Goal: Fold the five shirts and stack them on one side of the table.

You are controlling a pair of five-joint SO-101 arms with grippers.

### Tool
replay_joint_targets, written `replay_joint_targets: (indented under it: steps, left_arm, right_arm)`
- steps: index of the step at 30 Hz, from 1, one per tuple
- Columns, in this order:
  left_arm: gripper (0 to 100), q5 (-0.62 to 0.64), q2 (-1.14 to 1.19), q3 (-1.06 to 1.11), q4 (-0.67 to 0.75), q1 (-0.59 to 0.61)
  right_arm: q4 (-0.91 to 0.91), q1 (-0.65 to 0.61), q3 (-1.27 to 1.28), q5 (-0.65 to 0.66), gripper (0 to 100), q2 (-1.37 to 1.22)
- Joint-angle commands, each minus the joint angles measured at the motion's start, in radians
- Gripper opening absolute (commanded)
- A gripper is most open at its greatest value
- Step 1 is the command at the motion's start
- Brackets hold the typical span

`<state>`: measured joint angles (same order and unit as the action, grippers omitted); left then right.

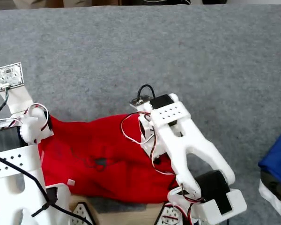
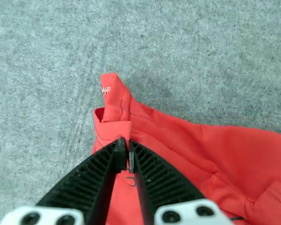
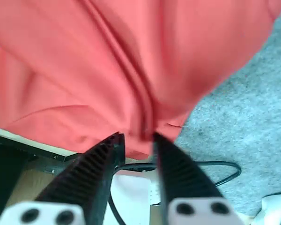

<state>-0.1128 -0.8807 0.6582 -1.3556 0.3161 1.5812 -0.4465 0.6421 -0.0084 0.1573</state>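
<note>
Grey felt-like cloth covers the table (image 1: 187, 51), with a strip of bare wood showing at its near edge. Red shirt (image 1: 98, 159) lies rumpled along that near edge, between the two arms and partly under them. Left hand (image 2: 125, 145): jaws closed on a stitched corner of the shirt, which stands up just beyond the fingertips; whether this is hem or cuff cannot be told. Right hand (image 3: 136, 138): jaws slightly open at a thick fold of the same shirt, the cloth hanging close before the camera, with the table edge and a black cable (image 3: 215, 164) beyond. At the right edge of the table, well apart from the red shirt, sits a pile of folded garments (image 1: 275, 164), blue on top, a dark layer under it and white at the bottom. Step in hand, as judged: setting up a two-point hold on the red shirt at the start of a fold, with earlier shirts apparently stacked already. The next move calls for the right jaws to close on the fold, then both hands to carry the held edge across the body together, keeping it taut and level, then release it flat. The pile is cut off by the frame, so its count is uncertain; collar and sleeves of the red shirt cannot be made out.
</note>
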Motion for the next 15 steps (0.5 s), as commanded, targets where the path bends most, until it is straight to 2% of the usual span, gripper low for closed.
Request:
replay_joint_targets:
  steps: [1,11,15]
  left_arm:
    - [2,-0.006,-0.007,-0.043,0.0,0.011]
    - [2,-0.006,-0.001,-0.043,0.003,0.009]
    - [2,-0.006,-0.001,-0.043,0.005,0.009]
  right_arm:
    - [0.003,-0.012,-0.025,0.052,15.3,0.053]
    - [-0.006,-0.012,-0.062,0.054,4.3,0.045]
    - [-0.006,-0.01,-0.056,0.054,3.8,0.044]
